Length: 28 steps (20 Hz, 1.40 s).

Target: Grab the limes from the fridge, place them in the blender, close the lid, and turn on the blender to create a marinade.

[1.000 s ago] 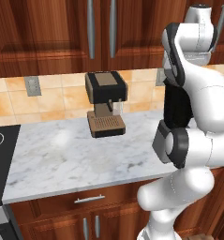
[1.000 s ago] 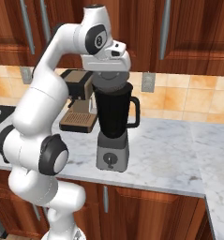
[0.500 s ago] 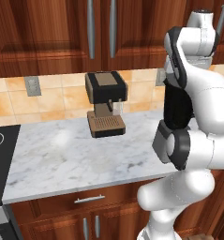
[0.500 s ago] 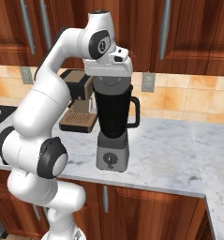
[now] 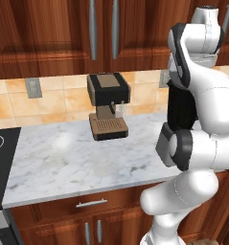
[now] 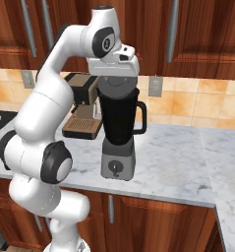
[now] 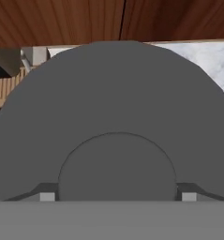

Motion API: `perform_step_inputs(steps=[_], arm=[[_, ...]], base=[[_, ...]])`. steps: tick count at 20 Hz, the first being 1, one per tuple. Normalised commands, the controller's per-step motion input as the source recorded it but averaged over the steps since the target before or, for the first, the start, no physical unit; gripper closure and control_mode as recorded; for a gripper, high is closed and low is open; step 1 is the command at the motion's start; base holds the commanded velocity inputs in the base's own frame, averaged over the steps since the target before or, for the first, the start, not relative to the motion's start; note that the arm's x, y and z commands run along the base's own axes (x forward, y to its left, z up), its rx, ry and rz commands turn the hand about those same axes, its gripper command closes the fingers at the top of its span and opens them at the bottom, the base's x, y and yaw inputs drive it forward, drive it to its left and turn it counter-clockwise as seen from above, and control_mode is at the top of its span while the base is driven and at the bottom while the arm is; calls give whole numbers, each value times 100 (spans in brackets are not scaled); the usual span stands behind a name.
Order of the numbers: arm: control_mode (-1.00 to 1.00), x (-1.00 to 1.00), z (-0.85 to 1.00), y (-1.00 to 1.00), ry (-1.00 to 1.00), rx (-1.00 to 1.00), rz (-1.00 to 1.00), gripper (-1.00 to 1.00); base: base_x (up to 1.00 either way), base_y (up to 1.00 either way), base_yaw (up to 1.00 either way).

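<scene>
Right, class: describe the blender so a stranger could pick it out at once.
Start at the marble counter below the wooden wall cabinets. Near its front edge stands the blender: a tall black jar with a side handle on a square grey base with one round knob. Its neighbour, the coffee machine, is lower, boxy and brown-and-black.

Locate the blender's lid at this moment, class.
In the right base view, the lid sits at the top of the blender jar, directly beneath the tool, right of the coffee machine.
</scene>
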Motion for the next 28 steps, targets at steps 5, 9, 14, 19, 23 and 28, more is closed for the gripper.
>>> perform_step_inputs(steps=[5,9,14,19,23,28], arm=[[-100,1,9,0,0,0,0,100],[-100,15,32,0,15,0,0,100],[-100,-10,-6,1,6,0,0,100],[-100,7,16,0,21,0,0,100],[-100,0,-3,0,5,0,0,100],[-100,-2,-15,0,6,0,0,100]], base=[[0,0,0],[0,0,0],[0,0,0],[0,0,0],[0,0,0],[0,0,0]])
